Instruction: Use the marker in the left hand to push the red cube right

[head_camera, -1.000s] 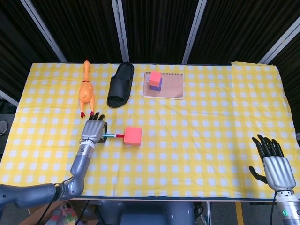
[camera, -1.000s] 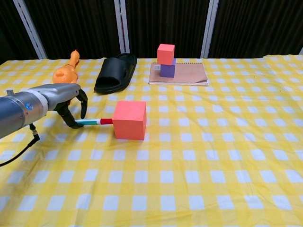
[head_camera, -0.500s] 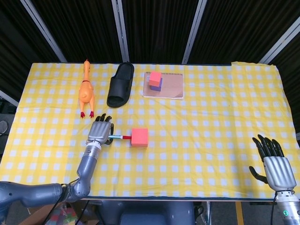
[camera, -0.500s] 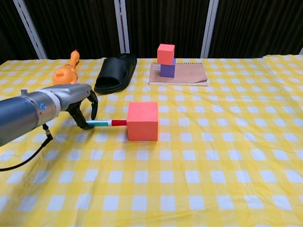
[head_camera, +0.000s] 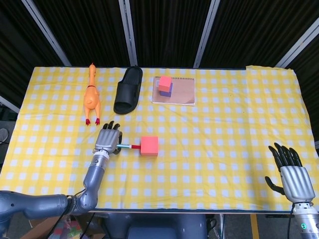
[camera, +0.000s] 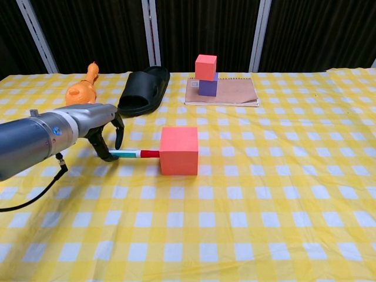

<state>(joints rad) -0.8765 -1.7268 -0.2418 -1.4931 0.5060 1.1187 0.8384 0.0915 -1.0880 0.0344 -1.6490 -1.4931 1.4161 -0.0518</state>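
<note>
Cubes: three. One large red cube (head_camera: 149,146) near table centre; one small pink-red cube (head_camera: 165,82) stacked on one small purple cube (head_camera: 167,90), at 12 o'clock.
Markers: one marker (camera: 134,154).
Notebooks: one notebook (head_camera: 182,92).
Slippers: one black slipper (head_camera: 128,90).
Rubber chickens: one orange rubber chicken (head_camera: 91,97), at 10 o'clock.
Hands: two; left hand (head_camera: 108,140), right hand (head_camera: 291,177).
Tablecloths: one yellow checked tablecloth (head_camera: 219,139).

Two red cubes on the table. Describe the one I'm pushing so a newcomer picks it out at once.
On the yellow checked tablecloth, look near the left hand. The red cube sits alone on the cloth at the marker tip, unlike the stacked one.
</note>
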